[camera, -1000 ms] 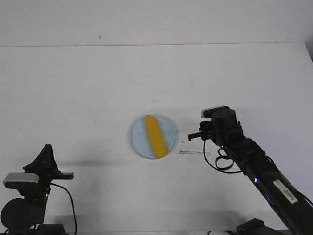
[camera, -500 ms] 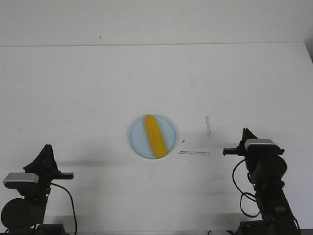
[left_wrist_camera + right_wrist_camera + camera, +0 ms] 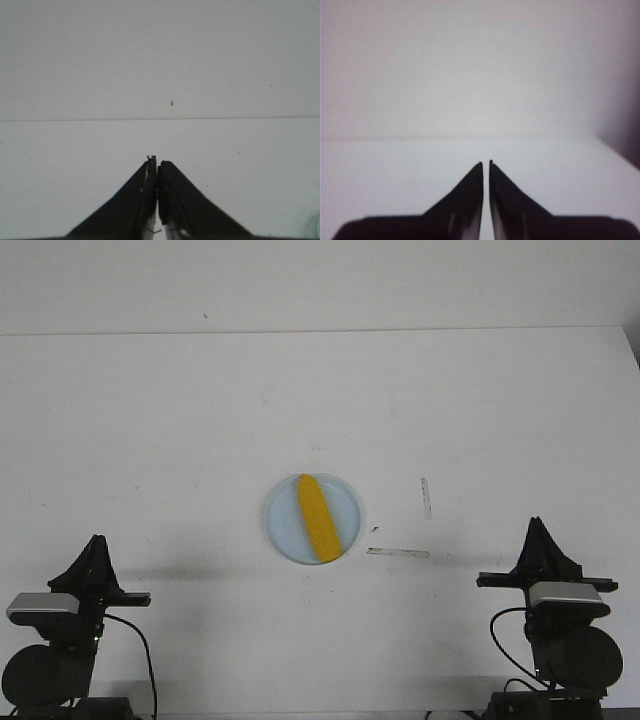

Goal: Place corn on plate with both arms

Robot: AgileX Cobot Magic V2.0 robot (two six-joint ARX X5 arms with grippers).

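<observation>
The yellow corn lies lengthwise on the pale blue plate near the middle of the white table. My left gripper is pulled back at the near left, well away from the plate; in the left wrist view its jaws are shut and hold nothing. My right gripper is pulled back at the near right, also away from the plate; in the right wrist view its jaws are shut with only a hairline gap and hold nothing. Neither wrist view shows the corn.
Two short strips of tape lie on the table to the right of the plate. The table's far edge meets a white wall. A sliver of the plate's rim shows at the corner of the left wrist view.
My right arm has drawn back from beside the plate to the near right edge and folded down. The corn, the plate and my left arm have not moved.
</observation>
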